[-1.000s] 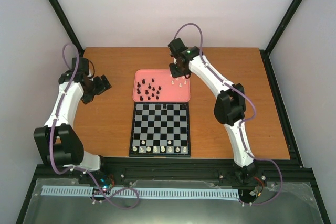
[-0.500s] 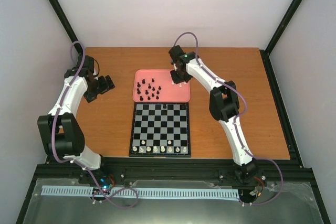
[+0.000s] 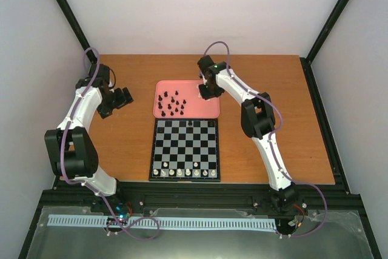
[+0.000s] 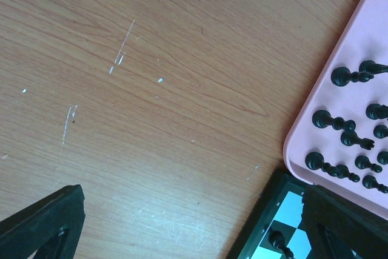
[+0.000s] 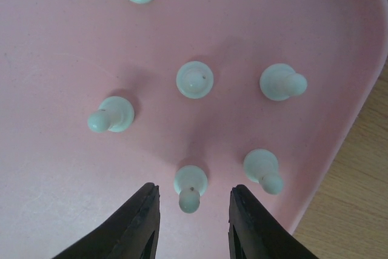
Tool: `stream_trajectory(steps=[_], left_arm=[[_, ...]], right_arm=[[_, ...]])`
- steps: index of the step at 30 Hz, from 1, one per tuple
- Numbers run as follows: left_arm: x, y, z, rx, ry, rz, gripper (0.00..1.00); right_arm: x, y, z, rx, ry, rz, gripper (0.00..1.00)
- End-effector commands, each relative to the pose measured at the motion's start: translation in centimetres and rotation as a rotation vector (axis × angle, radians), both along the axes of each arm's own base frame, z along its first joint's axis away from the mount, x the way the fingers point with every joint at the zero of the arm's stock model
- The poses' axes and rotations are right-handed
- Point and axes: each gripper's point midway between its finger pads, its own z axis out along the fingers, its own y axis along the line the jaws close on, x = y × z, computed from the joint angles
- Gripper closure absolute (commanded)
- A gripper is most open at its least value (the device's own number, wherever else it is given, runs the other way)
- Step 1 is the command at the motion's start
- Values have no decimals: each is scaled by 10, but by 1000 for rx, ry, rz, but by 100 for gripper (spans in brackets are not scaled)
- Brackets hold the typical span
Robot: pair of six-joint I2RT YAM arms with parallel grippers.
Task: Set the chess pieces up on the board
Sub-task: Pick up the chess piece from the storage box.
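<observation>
The board (image 3: 185, 148) lies in front of the pink tray (image 3: 189, 87). A row of white chess pieces (image 3: 185, 173) stands along its near edge and two black pieces (image 3: 190, 124) on its far row. Several black pieces (image 3: 171, 104) stand in the tray's left half. My right gripper (image 3: 209, 91) hangs low over the tray's right half. Its jaws are open around an upright white pawn (image 5: 190, 187), with a gap on both sides. More white pawns (image 5: 194, 79) stand around it. My left gripper (image 3: 119, 97) is open over bare table left of the tray.
In the left wrist view the board's corner (image 4: 267, 219) and the tray's edge (image 4: 357, 40) with black pieces (image 4: 342, 77) sit at the right, scratched wooden table (image 4: 151, 119) elsewhere. The tray's rim (image 5: 364, 89) runs just right of the white pawns.
My right gripper has moved nearer and lower onto the tray's white pawns, its jaws narrowing. The left arm has shifted slightly; its gripper stays beside the tray.
</observation>
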Motion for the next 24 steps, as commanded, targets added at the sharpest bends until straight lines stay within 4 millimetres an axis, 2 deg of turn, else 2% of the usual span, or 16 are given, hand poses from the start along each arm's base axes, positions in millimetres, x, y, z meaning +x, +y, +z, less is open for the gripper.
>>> stream_trajectory(steps=[1, 11, 18, 22, 24], left_arm=[[7, -1, 11, 12, -26, -24, 0], [10, -1, 8, 12, -19, -22, 0], [13, -1, 5, 9, -12, -23, 0], [13, -1, 4, 8, -7, -26, 0], [13, -2, 3, 5, -6, -29, 0]], right_arm=[[5, -1, -6, 12, 7, 6, 68], [8, -1, -13, 25, 19, -2, 75], [9, 2, -14, 41, 23, 4, 89], [9, 3, -9, 53, 18, 10, 93], [9, 5, 0, 65, 6, 10, 93]])
